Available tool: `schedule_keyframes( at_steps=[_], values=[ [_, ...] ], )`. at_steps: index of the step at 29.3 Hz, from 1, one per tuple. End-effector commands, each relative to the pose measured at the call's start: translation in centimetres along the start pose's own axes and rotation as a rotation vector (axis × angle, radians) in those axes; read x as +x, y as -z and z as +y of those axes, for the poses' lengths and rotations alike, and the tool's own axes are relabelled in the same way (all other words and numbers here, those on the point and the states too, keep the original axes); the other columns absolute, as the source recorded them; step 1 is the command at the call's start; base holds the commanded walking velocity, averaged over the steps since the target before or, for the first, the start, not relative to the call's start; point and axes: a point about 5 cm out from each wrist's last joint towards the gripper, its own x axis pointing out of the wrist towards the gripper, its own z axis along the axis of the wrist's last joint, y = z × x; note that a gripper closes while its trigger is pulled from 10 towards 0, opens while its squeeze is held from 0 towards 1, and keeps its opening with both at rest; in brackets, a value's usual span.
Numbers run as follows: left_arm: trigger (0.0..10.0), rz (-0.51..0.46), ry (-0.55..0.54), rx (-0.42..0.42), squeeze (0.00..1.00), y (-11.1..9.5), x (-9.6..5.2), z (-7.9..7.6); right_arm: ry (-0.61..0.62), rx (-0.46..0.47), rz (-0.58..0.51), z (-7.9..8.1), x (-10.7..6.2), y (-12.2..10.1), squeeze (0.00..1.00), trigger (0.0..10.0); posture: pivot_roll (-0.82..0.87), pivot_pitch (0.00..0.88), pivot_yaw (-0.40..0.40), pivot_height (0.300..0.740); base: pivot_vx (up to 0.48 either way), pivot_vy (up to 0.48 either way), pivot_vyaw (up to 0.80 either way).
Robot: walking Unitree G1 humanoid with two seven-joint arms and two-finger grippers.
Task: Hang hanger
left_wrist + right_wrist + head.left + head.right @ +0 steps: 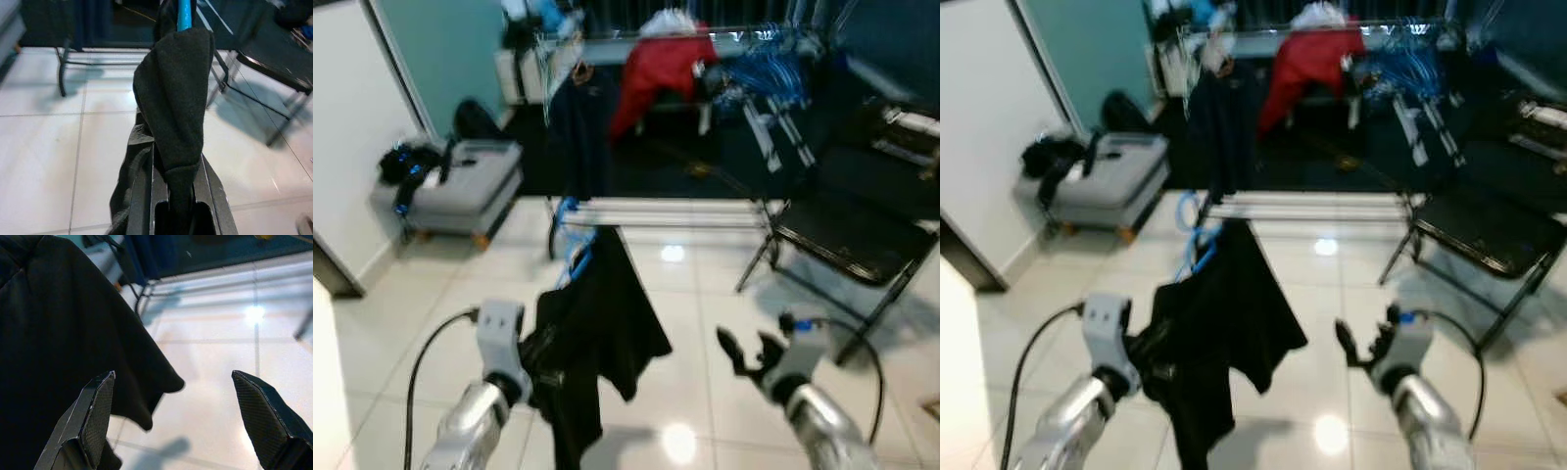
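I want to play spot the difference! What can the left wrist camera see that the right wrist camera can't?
Left wrist camera alone: a blue hanger poking out above the black garment, the left end effector shut on that garment, and a folding chair. Right wrist camera alone: the right end effector, fingers spread wide, holding nothing. Both: the black garment and the white tiled floor.

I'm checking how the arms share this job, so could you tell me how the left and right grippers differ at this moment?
The left gripper is shut on the black garment, which hangs on a blue hanger; the right gripper holds nothing. The left gripper's fingers are pressed together on the cloth, while the right gripper's fingers stand wide apart beside the garment, over the white tiled floor. Both are raised in front of the robot, facing the clothes rack.
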Motion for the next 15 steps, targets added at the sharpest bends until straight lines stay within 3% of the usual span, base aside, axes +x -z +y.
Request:
schedule_keyframes(
  at_steps=[1, 9, 11, 15],
  values=[
    [10.0, -0.082, 0.002, 0.001, 0.0, -1.9, 0.7, -0.3, -0.019, 0.015, 0.017, 0.7, 0.1, 0.7, 0.0, 10.0, -0.13, 0.0, 0.071, 0.731, 0.48, 0.0, -0.8],
    [10.0, -0.141, 0.054, 0.008, 0.0, -3.7, 2.5, -2.9, -0.021, 0.024, 0.008, 1.0, 0.1, 0.6, 0.0, 10.0, -0.13, 0.0, 0.078, 0.731, 0.48, 0.0, -0.8],
    [10.0, -0.158, 0.035, -0.039, 0.0, -4.1, 3.1, -3.2, -0.021, 0.026, 0.005, 1.0, 0.1, 0.7, 0.0, 10.0, -0.13, 0.0, 0.08, 0.731, 0.48, 0.0, -0.8],
    [10.0, -0.171, 0.001, -0.071, 0.0, -4.6, 3.9, -3.6, -0.023, 0.021, 0.001, 1.1, 0.2, 0.6, 0.0, 10.0, -0.15, 0.0, 0.089, 0.731, 0.48, 0.0, 0.0]
  ],
)
